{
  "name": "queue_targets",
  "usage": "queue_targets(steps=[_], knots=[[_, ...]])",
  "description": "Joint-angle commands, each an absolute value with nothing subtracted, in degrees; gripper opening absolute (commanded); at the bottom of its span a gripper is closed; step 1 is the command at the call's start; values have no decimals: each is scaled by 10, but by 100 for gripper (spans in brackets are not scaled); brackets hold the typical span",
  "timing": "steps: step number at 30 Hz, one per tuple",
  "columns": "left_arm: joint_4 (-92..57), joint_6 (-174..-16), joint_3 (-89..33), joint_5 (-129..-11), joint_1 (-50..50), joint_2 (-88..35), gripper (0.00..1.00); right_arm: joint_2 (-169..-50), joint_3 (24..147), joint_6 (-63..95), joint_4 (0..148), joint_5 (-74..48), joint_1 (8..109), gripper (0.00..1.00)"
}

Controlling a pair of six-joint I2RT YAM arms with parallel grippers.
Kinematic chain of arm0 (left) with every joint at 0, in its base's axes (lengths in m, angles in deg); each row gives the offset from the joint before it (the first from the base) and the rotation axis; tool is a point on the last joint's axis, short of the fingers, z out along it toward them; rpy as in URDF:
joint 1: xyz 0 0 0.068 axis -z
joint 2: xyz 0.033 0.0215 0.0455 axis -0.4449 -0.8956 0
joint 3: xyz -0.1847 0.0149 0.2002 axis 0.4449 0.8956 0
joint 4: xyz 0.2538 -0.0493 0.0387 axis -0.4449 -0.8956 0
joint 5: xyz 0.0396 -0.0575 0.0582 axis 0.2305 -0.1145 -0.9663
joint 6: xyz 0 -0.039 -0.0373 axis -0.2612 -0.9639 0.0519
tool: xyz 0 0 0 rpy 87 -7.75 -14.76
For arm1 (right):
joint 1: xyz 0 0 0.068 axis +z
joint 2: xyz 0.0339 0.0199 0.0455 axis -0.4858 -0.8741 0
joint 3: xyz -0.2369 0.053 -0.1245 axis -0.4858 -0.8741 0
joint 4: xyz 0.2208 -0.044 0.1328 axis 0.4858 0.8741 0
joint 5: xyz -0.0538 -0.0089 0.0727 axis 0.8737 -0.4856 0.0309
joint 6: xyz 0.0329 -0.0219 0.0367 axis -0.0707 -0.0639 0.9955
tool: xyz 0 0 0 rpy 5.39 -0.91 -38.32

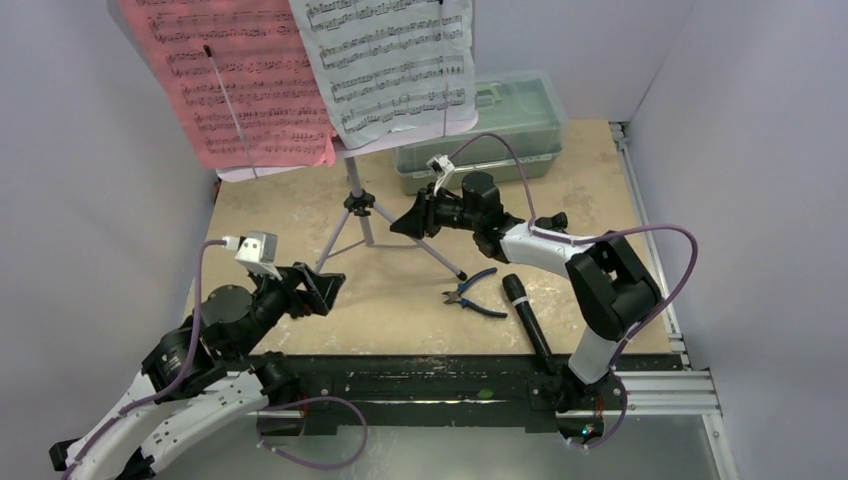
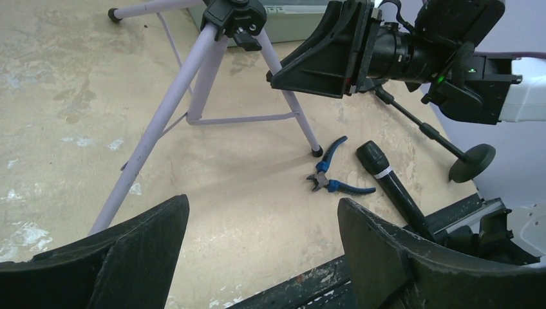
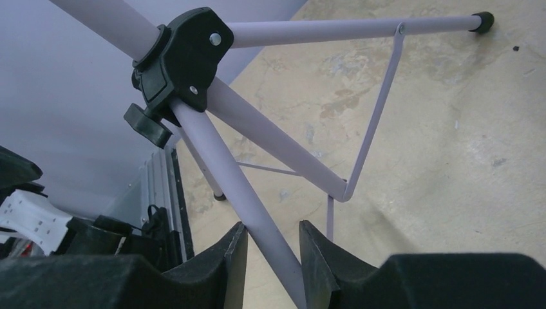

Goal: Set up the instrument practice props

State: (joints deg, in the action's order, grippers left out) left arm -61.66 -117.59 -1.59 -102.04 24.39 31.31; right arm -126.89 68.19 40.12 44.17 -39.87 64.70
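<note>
at centre of the top view the right hand [image 1: 402, 224] is on the tripod of the music stand [image 1: 352, 180]. in the right wrist view one lilac leg [image 3: 225, 174] runs between its fingers [image 3: 235, 257], which are nearly together around it. cannot tell if the pads actually press the leg or just bracket it. the left hand [image 2: 263, 203] is spread wide apart and empty, just left of centre in the top view, near the tripod but not touching.

step in hand, as i judge it: positioning or steadying the music stand by its leg. both sheets are already up, so the microphone and its stand look like what is left. the next move calls for a firm hold on the thin round leg and a slow shift so the top-heavy stand doesn't tip.

music stand: upright on the desk [image 1: 400, 320], legs splayed, black hub with knob. the pink sheet [image 1: 230, 80] is at upper left and the white sheet [image 1: 395, 65] beside it, overlapping slightly. the black microphone [image 1: 526, 318] lies flat at lower right. the round-based stand [image 2: 473, 161] lies tipped over under the right arm. the pliers [image 1: 472, 297] are just beside the microphone, and the green toolbox [image 1: 500, 125] sits at the back.
</note>
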Motion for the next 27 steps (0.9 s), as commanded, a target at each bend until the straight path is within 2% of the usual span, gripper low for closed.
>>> queue_targets(steps=[1,4,7,15,27], knots=[[-591,-1173,-8,-1028,246,304,84,-1289,680,399,393,-408,660,31],[-586,-1172,-3,-1034,246,315,84,-1309,687,388,383,-409,669,13],[-583,-1173,-2,-1037,246,324,84,-1333,697,376,372,-416,680,0],[-583,-1173,-1,-1038,246,330,83,-1402,735,348,349,-429,718,0],[-583,-1173,0,-1042,246,339,81,-1519,880,348,355,-466,759,0]])
